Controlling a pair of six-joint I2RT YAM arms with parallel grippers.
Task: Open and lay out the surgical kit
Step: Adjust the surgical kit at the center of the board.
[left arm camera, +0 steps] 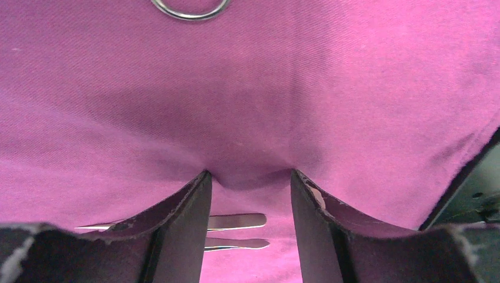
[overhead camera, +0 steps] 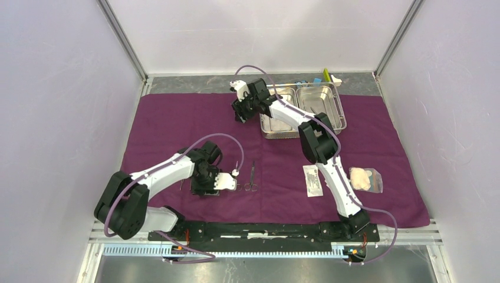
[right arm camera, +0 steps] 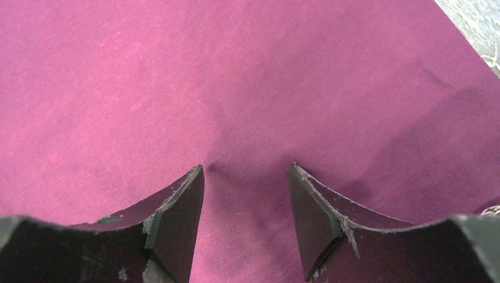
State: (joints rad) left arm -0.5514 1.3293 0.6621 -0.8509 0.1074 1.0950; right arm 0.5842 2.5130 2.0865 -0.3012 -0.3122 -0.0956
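Note:
The plum-purple cloth (overhead camera: 177, 124) lies spread flat over the table. The steel two-compartment tray (overhead camera: 339, 113) stands at its far middle. Scissor-handled instruments (overhead camera: 252, 175) lie on the cloth at the near middle. My left gripper (overhead camera: 203, 190) is open and pressed down on the cloth beside them. In the left wrist view it (left arm camera: 247, 174) has steel tweezers (left arm camera: 236, 230) lying between its fingers, untouched, and an instrument ring (left arm camera: 190, 8) ahead. My right gripper (overhead camera: 240, 115) is open and empty, tips on bare cloth (right arm camera: 247, 88) left of the tray. A white flat packet (overhead camera: 312, 180) and gauze pads (overhead camera: 361, 178) lie near right.
Small blue and yellow-green blocks (overhead camera: 325, 75) sit behind the tray by the back wall. White enclosure walls stand on three sides. The cloth's near edge and the black arm rail (overhead camera: 259, 229) run along the front. The cloth's edge shows at the right of the left wrist view (left arm camera: 466, 171).

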